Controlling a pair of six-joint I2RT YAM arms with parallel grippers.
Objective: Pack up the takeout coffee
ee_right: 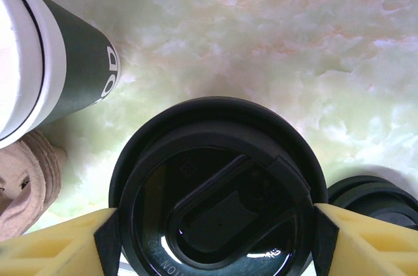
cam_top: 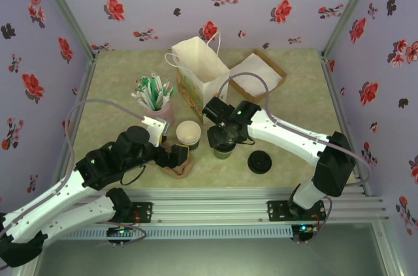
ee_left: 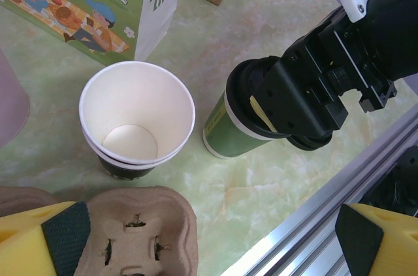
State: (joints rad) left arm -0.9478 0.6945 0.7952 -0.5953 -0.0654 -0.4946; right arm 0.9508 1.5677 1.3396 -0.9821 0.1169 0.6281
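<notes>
The takeout coffee stands on the table in front of the paper bag. It is a dark green paper cup with a round black lid on top. My right gripper is over it from above, its yellow fingers pressed on both sides of the lid. In the top view the right gripper hides most of the lid. My left gripper is spread wide open high over a brown pulp carrier, the carrier lying well below its fingers.
An open, unlidded cup stands left of the coffee. A spare black lid lies to its right. The white paper bag, a pink cup of stirrers and a cardboard box stand behind. The metal rail runs along the near edge.
</notes>
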